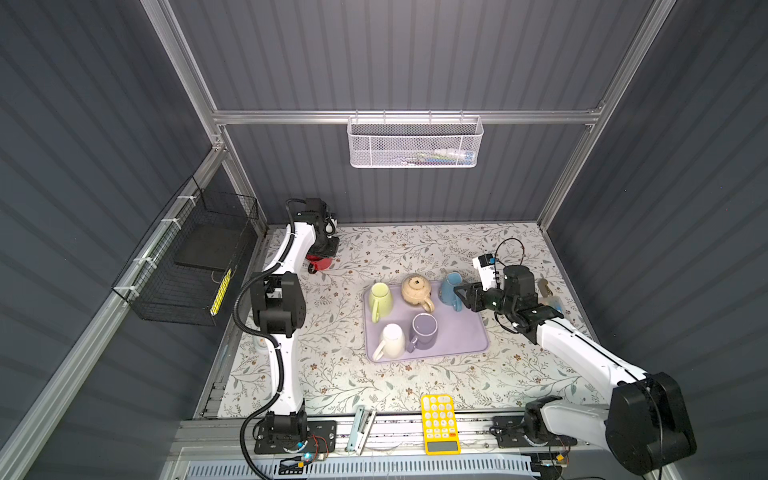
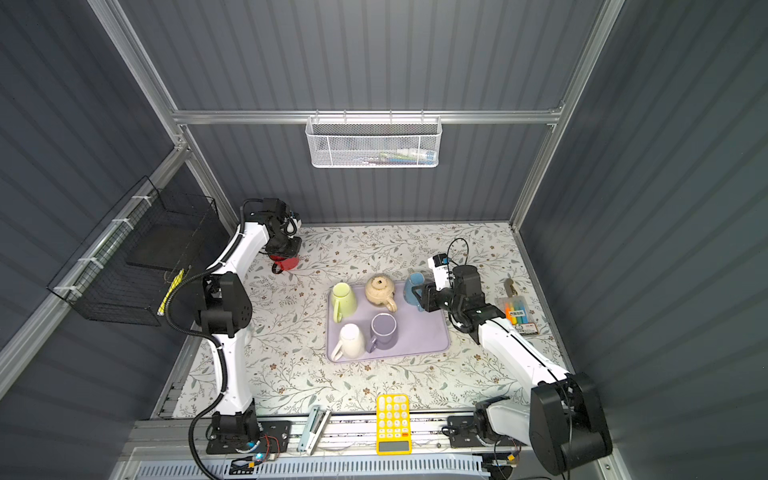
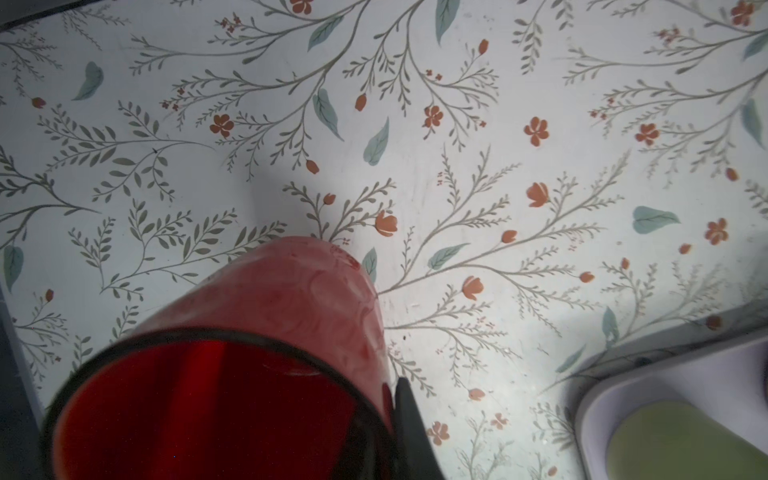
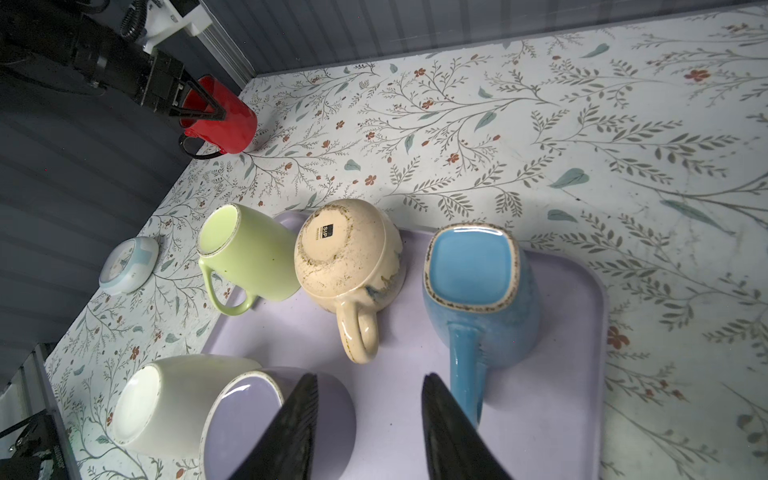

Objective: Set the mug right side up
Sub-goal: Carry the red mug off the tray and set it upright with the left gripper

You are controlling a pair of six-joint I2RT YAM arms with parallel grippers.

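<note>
1. The left pincer (image 4: 208, 110) pinches the rim of the red mug (image 4: 232, 120), one finger inside the mouth and one outside.
2. The red mug sits tilted at the far left corner of the bench (image 1: 353, 374), well apart from the tray (image 4: 540, 374).
3. The right pincer (image 4: 368, 380) is spread and pinches nothing. It hovers over the tray, and the blue mug's handle lies just beside one finger.
4. The blue mug (image 4: 498, 299) stands upside down in the tray's far right corner.
5. The green mug (image 4: 249, 257), beige mug (image 4: 345, 257) and white mug (image 4: 166, 403) are also inverted on the tray; the purple mug (image 1: 424, 330) stands mouth up.
</note>
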